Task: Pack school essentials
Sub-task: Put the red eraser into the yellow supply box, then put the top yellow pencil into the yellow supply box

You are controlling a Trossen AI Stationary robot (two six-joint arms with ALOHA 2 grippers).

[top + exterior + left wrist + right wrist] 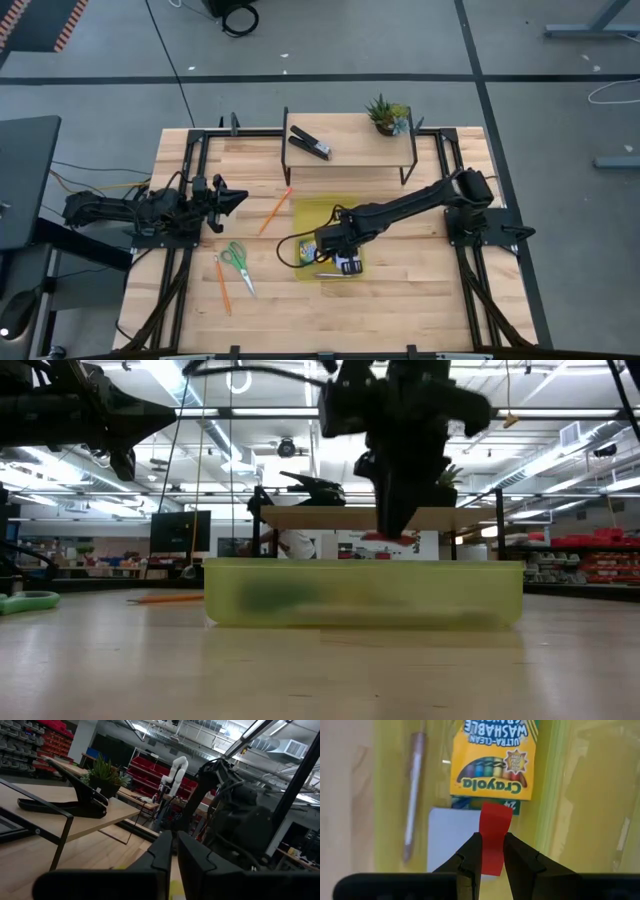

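Observation:
A yellow-green bin (305, 215) sits mid-table; in it lie the crayon box (495, 757), a pale blue notepad (451, 837) and a silver pen (414, 795). My right gripper (492, 840) hangs over the bin (362, 592), shut on a red eraser (496, 817). Green-handled scissors (237, 262) and two orange pencils (275, 210) (222, 283) lie flat on the table left of the bin. My left gripper (238, 197) waits at the table's left, shut, with nothing between its fingers (165, 852). My right gripper pinches the red eraser's two flat sides (493, 851) between its two fingers, coming from above and pointing steeply down. The eraser's free end (496, 810) sticks out past the fingertips. It hangs clear, just above the bin's rim (390, 537).
A raised wooden shelf (350, 150) on black legs stands at the table's far side, bearing a black stapler (310, 143) and a small potted plant (388, 115). Bare tabletop lies right of the bin and along the near edge.

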